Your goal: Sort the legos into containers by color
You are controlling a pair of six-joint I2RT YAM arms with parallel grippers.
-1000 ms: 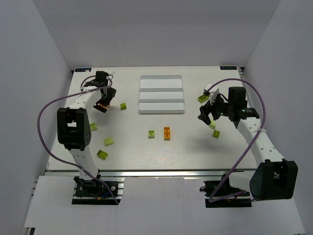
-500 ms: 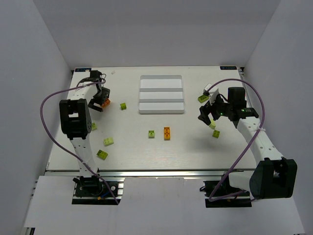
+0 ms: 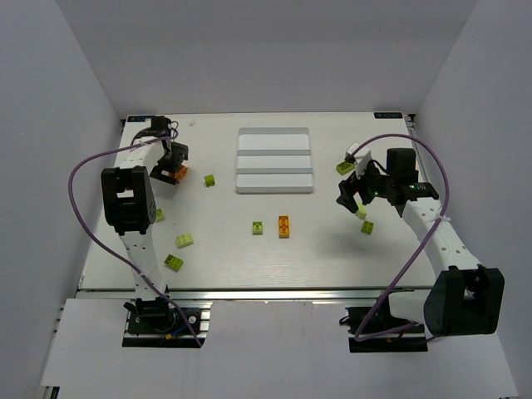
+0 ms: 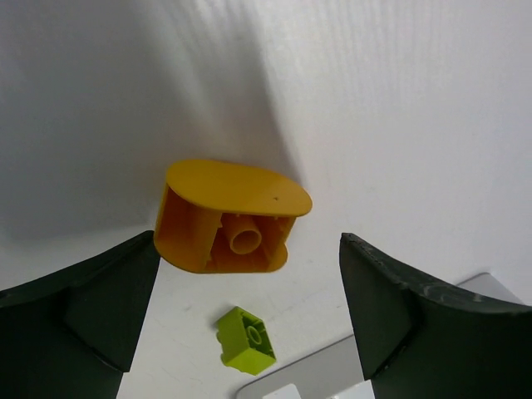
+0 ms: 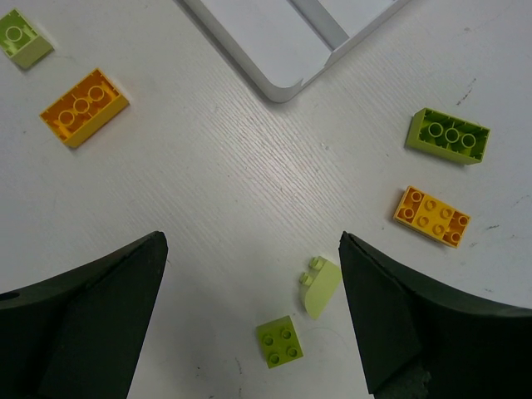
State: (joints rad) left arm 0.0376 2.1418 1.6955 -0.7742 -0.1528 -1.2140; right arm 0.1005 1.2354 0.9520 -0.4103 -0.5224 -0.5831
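An orange rounded plastic brick (image 4: 229,218) lies tipped on its side between the spread fingers of the left gripper (image 4: 248,283). Its hollow underside and single inner tube face the wrist camera, and its curved top is turned away. It sits hard beside 1 finger (image 4: 83,307) and well clear of the other; whether it touches the nearer one cannot be told. The jaws stand wide and clasp nothing.

The piece looks light, rigid and glossy. It should take a firm pinch, but it may skate or roll if squeezed on the curved face. The 2 flat side walls flanking the hollow look the safest purchase, which would mean squaring the fingers to them first.

Just past the fingertips, toward the bottom of the wrist view, rests a small lime square brick (image 4: 245,338). Beyond it is a corner of the white 3-compartment tray (image 4: 266,391), whose compartments show no bricks from above.

Across the white table (image 3: 224,249), the right gripper (image 5: 252,249) hangs likewise unclenched. A pale lime sloped brick (image 5: 320,285) and a lime 4-stud brick (image 5: 279,342) lie between its fingers. Out beyond 1 finger lie a flat orange 8-stud brick (image 5: 431,216) and a lime oblong brick (image 5: 449,135). Beyond the other lies an orange-yellow oblong brick (image 5: 85,106).
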